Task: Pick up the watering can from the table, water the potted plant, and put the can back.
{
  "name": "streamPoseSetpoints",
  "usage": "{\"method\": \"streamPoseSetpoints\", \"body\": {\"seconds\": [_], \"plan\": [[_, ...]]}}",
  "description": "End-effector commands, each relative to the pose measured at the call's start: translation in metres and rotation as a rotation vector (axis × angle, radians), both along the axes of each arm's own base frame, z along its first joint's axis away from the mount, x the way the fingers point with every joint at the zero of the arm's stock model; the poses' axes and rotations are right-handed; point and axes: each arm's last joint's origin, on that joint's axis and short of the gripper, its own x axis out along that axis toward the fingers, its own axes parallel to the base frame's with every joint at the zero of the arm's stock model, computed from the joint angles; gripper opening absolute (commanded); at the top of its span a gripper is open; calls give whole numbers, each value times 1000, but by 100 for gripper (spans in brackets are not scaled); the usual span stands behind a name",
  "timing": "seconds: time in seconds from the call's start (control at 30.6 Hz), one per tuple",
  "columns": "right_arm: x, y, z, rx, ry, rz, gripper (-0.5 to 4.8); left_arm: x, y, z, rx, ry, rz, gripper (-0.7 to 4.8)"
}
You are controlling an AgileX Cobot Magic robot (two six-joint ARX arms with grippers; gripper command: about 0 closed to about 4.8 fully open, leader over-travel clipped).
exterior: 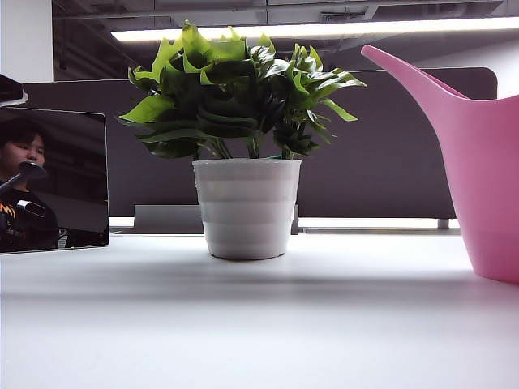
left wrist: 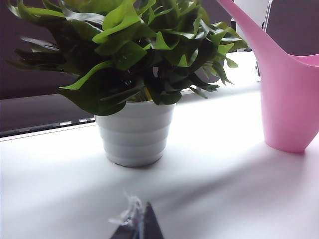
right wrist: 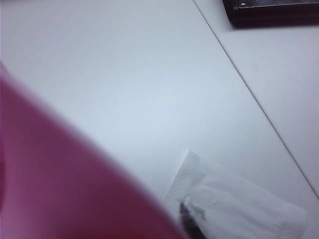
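Pink plastic fills the near corner of our right wrist view: the watering can (right wrist: 65,169), standing on the table (exterior: 259,324) right of the potted plant (exterior: 243,138); we should seat the right gripper (right wrist: 192,221) squarely on the handle before lifting; whether it grips we cannot tell. Our left gripper (left wrist: 135,221) hangs low facing the pot; shut and empty.

A: What stands at the left behind the desk?
B: A dark glossy panel (exterior: 53,180), upright, with a person's face and dark top mirrored in it.
A: And along the back?
B: A dark grey partition (exterior: 381,154), a lit ceiling strip (exterior: 324,31) above it.
A: Anything flat lying down?
B: A white paper sheet (right wrist: 239,199), and a black device (right wrist: 271,12) well apart from it.
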Motion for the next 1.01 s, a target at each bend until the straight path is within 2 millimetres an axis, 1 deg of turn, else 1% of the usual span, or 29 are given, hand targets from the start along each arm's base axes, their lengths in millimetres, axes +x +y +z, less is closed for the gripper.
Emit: {"method": "streamPoseSetpoints", "body": {"seconds": [0.03, 0.07, 0.1, 0.16, 0.26, 0.36, 0.39, 0.43, 0.69, 0.75, 0.92, 1.01], "plan": [[1, 0, 3, -6, -25, -7, 160, 0, 0, 1, 0, -15, -1, -5], [1, 0, 3, -6, -25, -7, 117, 0, 0, 1, 0, -15, 0, -5], [1, 0, 3, -6, -25, -7, 102, 0, 0, 1, 0, -15, 0, -5], [1, 0, 3, -6, -25, -7, 101, 0, 0, 1, 0, -15, 0, -5], [1, 0, 3, -8, -24, -5, 39, 0, 0, 1, 0, -15, 0, -5], [1, 0, 3, -8, -25, -6, 37, 0, 0, 1, 0, -15, 0, -5], [1, 0, 3, -8, -25, -6, 20, 0, 0, 1, 0, -15, 0, -5], [1, 0, 3, -8, -26, -6, -7, 0, 0, 1, 0, -15, 0, -5], [2, 0, 8, -8, -72, -7, -7, 0, 0, 1, 0, -15, 0, -5], [-2, 0, 12, -23, -89, 4, -7, 0, 0, 1, 0, -15, 0, -5], [-19, -1, 29, -56, -186, 2, -7, 0, 0, 1, 0, -15, -1, -5], [-26, -1, 35, -78, -216, 15, -7, 0, 0, 1, 0, -15, 0, -5]]}}
